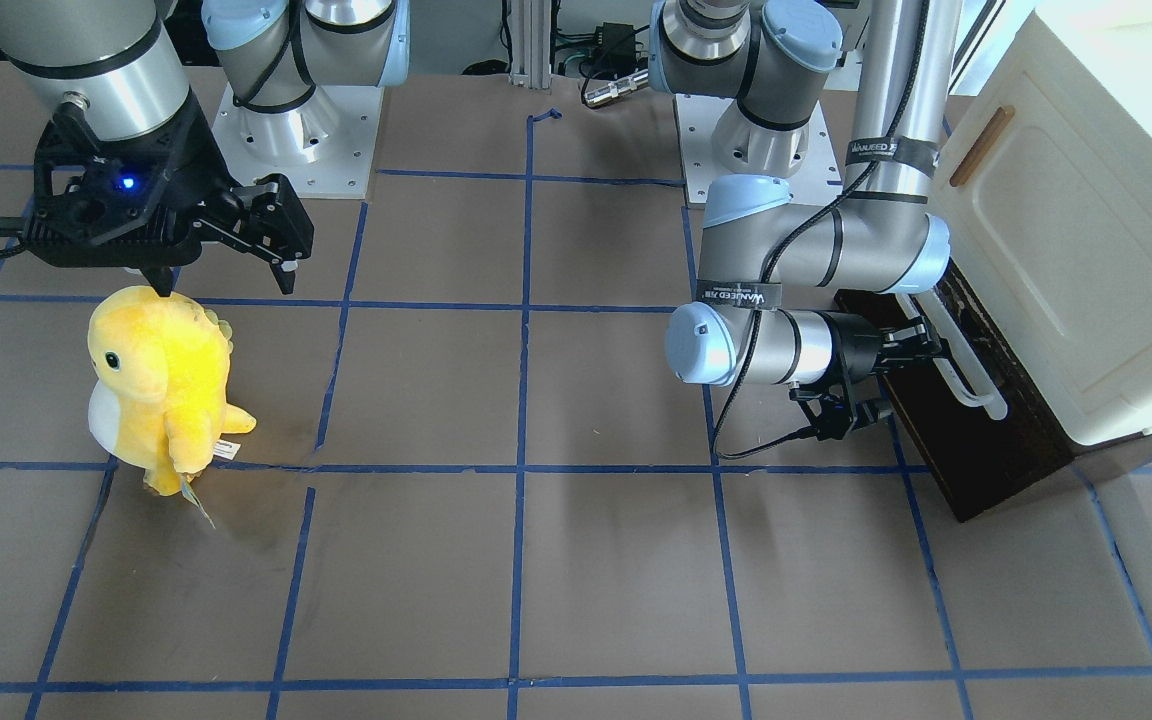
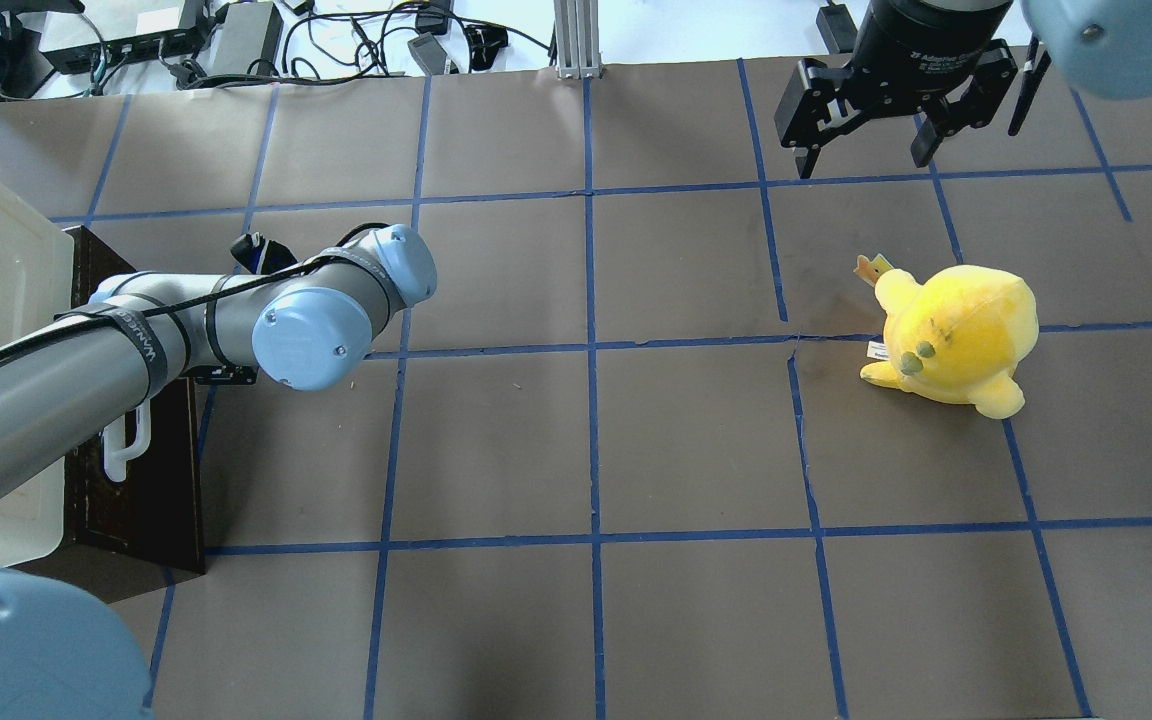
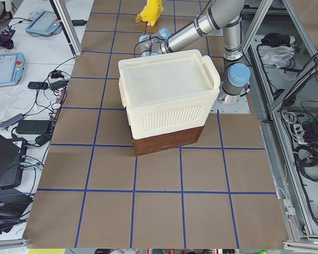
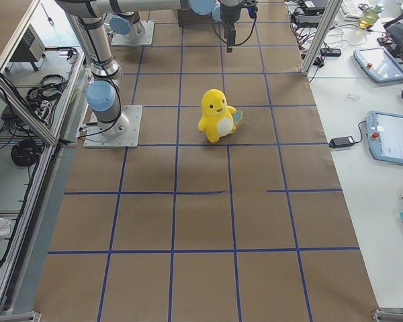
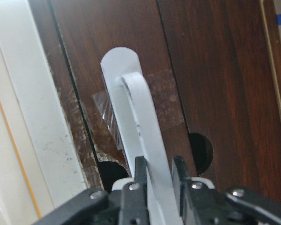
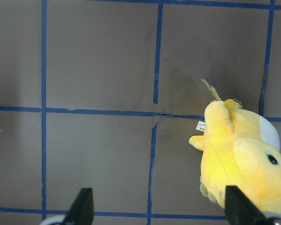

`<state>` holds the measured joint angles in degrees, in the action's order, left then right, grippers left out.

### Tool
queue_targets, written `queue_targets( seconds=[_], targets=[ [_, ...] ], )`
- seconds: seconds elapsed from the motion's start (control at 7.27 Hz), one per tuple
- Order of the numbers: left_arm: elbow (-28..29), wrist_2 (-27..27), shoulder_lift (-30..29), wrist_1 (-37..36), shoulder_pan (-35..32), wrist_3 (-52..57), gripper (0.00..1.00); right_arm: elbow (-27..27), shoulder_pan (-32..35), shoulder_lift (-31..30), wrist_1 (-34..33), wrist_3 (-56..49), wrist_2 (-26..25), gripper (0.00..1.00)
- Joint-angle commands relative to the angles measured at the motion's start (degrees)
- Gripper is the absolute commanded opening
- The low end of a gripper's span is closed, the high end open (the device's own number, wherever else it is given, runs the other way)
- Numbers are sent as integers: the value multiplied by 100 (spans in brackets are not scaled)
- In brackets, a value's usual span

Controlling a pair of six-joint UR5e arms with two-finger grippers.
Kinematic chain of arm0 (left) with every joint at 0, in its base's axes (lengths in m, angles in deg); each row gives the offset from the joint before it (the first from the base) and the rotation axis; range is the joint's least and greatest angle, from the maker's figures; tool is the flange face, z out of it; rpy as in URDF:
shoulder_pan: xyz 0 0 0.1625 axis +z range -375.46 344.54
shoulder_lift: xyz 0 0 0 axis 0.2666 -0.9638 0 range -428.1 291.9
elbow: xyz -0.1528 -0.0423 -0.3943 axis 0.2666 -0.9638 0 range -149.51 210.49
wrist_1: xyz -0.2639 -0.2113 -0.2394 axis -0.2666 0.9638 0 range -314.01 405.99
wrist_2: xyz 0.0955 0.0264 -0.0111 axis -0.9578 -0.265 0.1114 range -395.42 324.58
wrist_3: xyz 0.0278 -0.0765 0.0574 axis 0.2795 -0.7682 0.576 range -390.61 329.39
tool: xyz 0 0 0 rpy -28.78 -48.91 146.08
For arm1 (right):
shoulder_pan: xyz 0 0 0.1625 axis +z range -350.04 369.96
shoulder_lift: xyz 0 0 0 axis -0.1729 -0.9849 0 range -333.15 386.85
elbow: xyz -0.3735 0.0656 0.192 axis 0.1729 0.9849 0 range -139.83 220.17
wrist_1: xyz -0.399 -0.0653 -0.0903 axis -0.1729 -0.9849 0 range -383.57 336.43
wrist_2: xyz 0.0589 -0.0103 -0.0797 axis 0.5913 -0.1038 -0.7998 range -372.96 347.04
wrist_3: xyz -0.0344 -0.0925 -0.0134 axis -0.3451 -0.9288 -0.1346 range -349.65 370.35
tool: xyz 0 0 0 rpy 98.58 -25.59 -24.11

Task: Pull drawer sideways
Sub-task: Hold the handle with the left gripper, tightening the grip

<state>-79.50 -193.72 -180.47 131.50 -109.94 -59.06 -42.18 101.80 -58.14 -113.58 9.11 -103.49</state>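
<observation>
The drawer (image 1: 981, 450) has a dark brown wooden front and a long white bar handle (image 1: 968, 378), under the cream cabinet (image 1: 1086, 230) at the table's left end. My left gripper (image 1: 921, 345) reaches sideways to the handle. In the left wrist view it (image 5: 157, 185) is shut on the white handle (image 5: 140, 112), a black finger (image 5: 133, 197) on each side. In the overhead view the arm hides that gripper; the drawer front (image 2: 141, 480) and handle (image 2: 126, 445) show. No inner walls show. My right gripper (image 1: 226, 280) hangs open and empty over the table's other side (image 2: 861, 160).
A yellow plush toy (image 1: 161, 380) stands on the brown mat just below the right gripper; it also shows in the right wrist view (image 6: 239, 159). The cabinet door carries a small wooden handle (image 1: 981, 147). Blue tape lines grid the table.
</observation>
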Motion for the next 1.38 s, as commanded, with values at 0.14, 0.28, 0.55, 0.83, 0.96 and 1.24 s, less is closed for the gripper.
queue_targets(
  seconds=[0.14,0.28,0.55,0.83,0.96,1.24],
  targets=[
    [21,-8,-13,-52,-9,41,21,0,0,0,0,0,0,100],
    [21,-8,-13,-70,-35,42,21,0,0,0,0,0,0,100],
    [21,9,-13,-79,-53,42,21,0,0,0,0,0,0,100],
    [38,18,22,-79,-158,42,21,0,0,0,0,0,0,100],
    [108,140,22,-70,-246,42,21,0,0,0,0,0,0,100],
    [162,220,4,-35,-308,42,21,0,0,0,0,0,0,100]
  ],
)
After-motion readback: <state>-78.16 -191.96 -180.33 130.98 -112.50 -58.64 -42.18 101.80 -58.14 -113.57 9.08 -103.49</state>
